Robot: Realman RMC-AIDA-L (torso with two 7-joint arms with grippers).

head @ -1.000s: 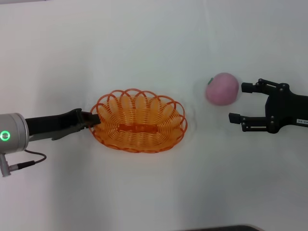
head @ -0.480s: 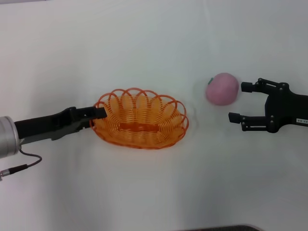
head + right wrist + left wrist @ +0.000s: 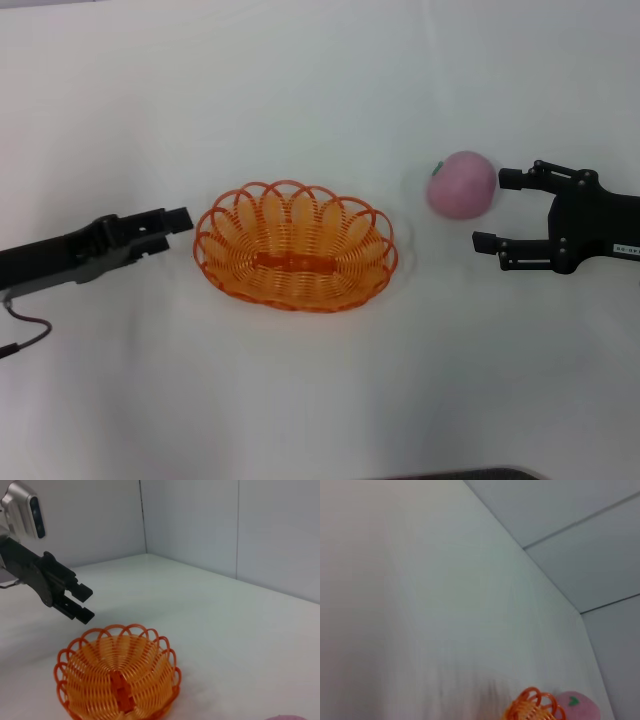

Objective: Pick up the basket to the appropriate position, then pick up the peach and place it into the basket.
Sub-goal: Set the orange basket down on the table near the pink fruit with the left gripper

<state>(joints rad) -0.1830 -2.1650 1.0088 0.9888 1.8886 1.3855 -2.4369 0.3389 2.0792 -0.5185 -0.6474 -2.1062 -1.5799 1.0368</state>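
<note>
The orange wire basket [image 3: 295, 247] rests on the white table near the centre; it also shows in the right wrist view [image 3: 117, 675] and partly in the left wrist view [image 3: 535, 707]. My left gripper [image 3: 178, 220] hovers just left of its rim, apart from it. The right wrist view shows this left gripper [image 3: 85, 603] open and holding nothing. The pink peach [image 3: 462, 185] lies to the basket's right, and the peach [image 3: 577, 706] also appears beyond the basket. My right gripper [image 3: 497, 211] stands open just right of the peach, its far fingertip almost touching the fruit.
White tabletop [image 3: 320, 400] surrounds everything, with grey wall panels [image 3: 200, 525] behind it. A thin cable [image 3: 25, 335] trails from the left arm near the table's left edge.
My left gripper has let go of the basket's left rim and drawn back to the left. The basket has settled slightly to the right. The right arm and peach have not moved.
</note>
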